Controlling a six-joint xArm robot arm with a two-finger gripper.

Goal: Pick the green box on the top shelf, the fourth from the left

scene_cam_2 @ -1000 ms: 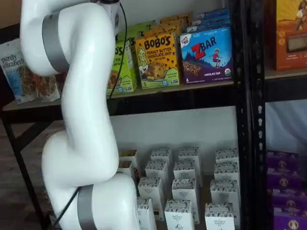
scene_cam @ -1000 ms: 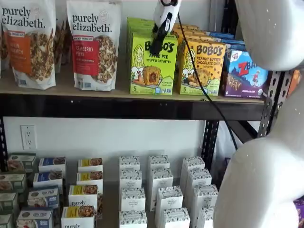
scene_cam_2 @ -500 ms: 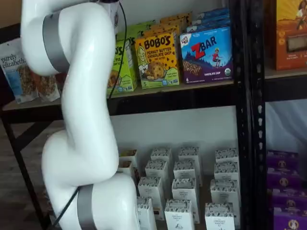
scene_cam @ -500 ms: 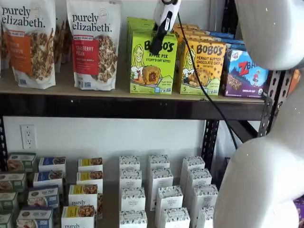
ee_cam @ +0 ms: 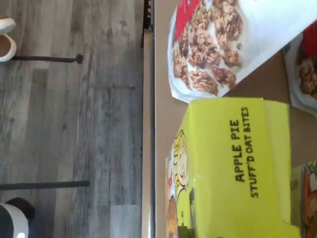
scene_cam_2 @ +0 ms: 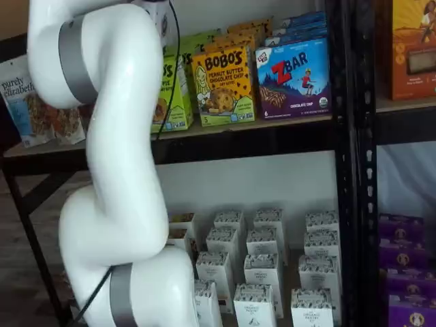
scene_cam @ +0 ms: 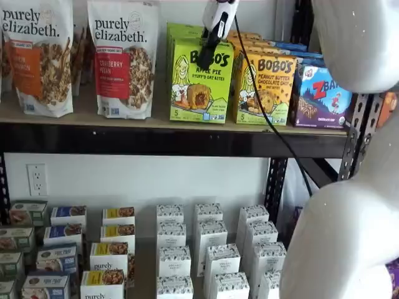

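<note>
White wall and grey plank flooring frame a black metal rack whose light tan top shelf [scene_cam: 156, 121] carries a row of snack packs. The robot's pincer [scene_cam: 208, 47], a white body ending in black fingers, hangs from above right in front of the lime-green upright Bobo's Apple Pie carton [scene_cam: 201, 81], its tip lying over the carton's upper front edge. Only a dark side-on shape shows, with no gap to read, but the fingers seem to be closed on the carton. In a shelf view the arm's white links hide the pincer, and just a strip of the green carton [scene_cam_2: 170, 95] shows past them.

To one side of the pincer stands the white cranberry-pecan granola pouch [scene_cam: 124, 59]; to the other, the yellow-orange Bobo's peanut butter chocolate chip box [scene_cam: 264, 89], touching or nearly touching the green one. The wrist view looks down on the green carton's top panel [ee_cam: 237, 163] — so the pincer sits over it.

The step in hand looks like the start of the lift, with the carton already gripped. Next it likely needs to keep its grip and lift the carton off the shelf — clear of the neighbouring box.
</note>
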